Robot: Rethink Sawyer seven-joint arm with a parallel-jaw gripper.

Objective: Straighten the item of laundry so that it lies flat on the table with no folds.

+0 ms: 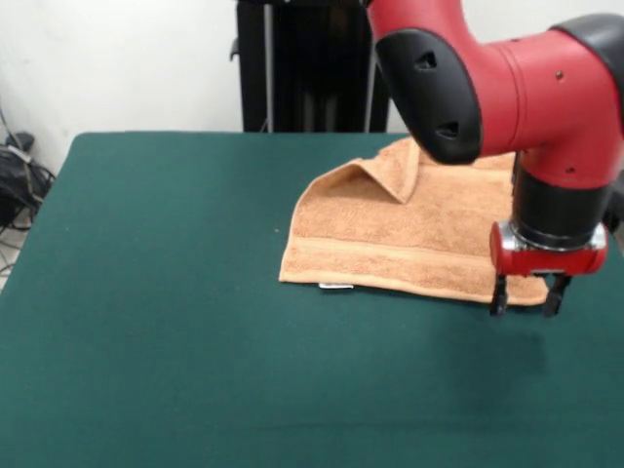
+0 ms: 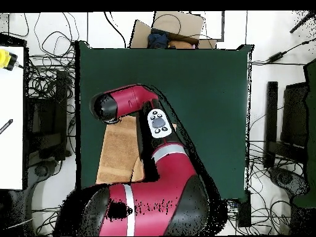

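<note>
- Towel (image 1: 409, 239) spread near the desk's far edge on the robot's side, one far corner folded over onto the cloth, so not yet flat.
- Pincer (image 1: 527, 294) poised at the towel's near corner, fingers apart, gripping nothing, probably ready to tug it.
- Green desk (image 1: 175, 322) otherwise bare.

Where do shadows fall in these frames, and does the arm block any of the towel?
Front view: a faint shadow darkens the table beneath the gripper; the arm covers the towel's far right part. Overhead view: flat light, and the arm hides much of the towel and the gripper.
</note>
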